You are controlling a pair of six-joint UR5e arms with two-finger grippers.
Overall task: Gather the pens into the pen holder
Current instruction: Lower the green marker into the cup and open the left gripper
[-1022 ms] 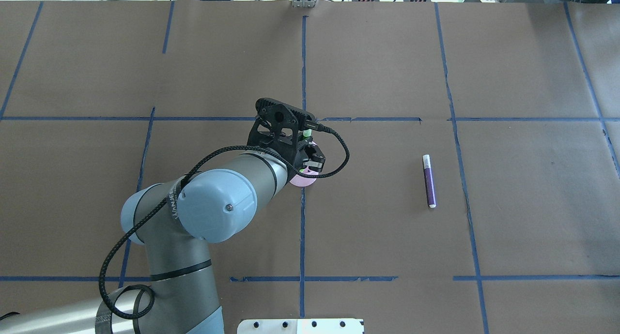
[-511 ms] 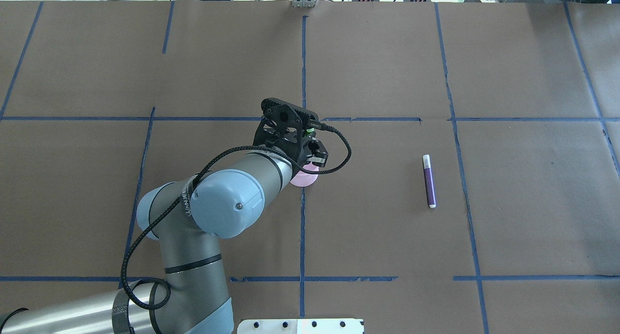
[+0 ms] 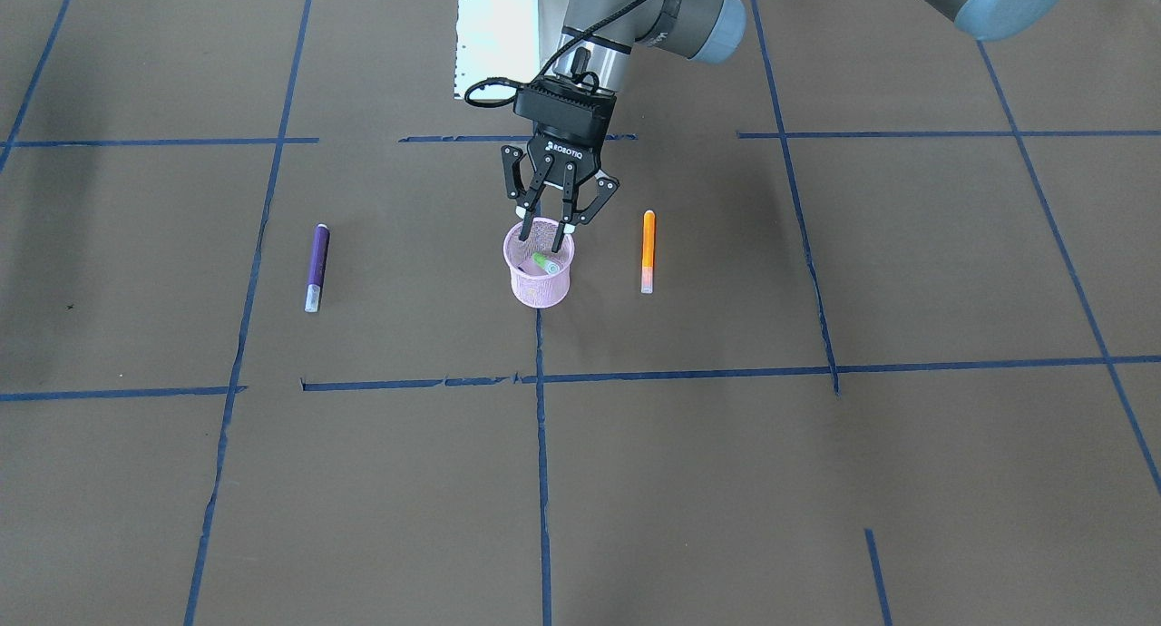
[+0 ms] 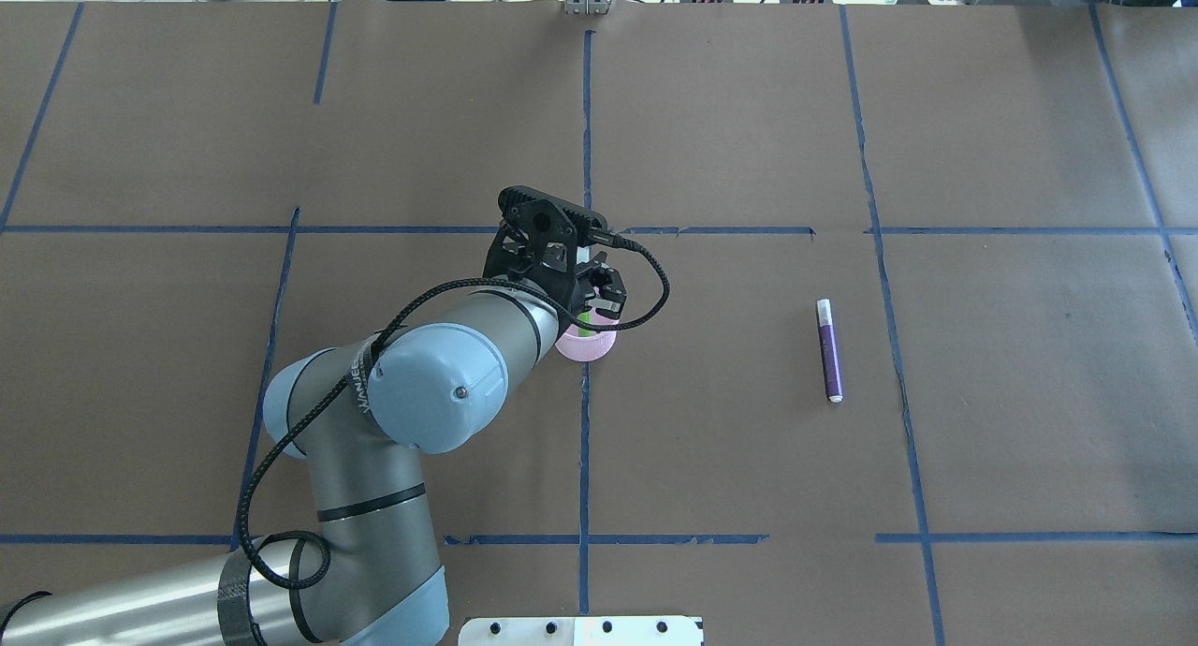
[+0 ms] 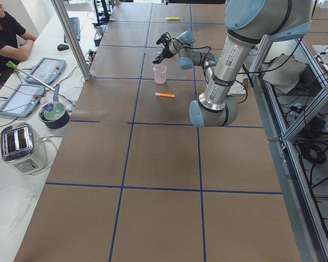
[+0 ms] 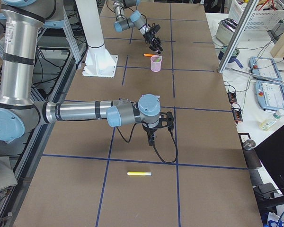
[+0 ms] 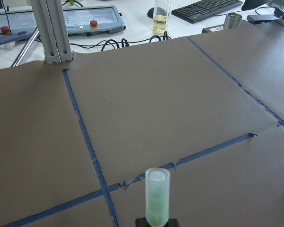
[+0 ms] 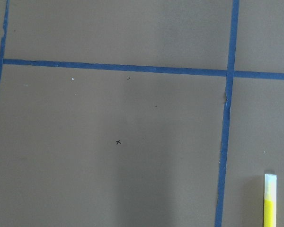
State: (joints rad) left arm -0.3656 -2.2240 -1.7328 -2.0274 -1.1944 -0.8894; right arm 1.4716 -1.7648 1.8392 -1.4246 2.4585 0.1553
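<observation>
pen holder (image 3: pixel 539 286) mouth: left fingers (image 3: pixel 525 225) over it | orange pen (image 3: pixel 648 249) beside | purple pen (image 3: pixel 317 265) well apart

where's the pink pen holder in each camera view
Front-facing: pen holder at centre, a little above the middle.
Overhead: centre, only its lower edge showing.
Exterior left: upper middle.
Exterior right: upper middle.
Left wrist: not in it.
Right wrist: not in it.
Shared landmark: the left end effector hangs at its mouth in all four exterior views.

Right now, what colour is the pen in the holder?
Green pen, pale end, in the holder; front-facing view shows it best.
</observation>
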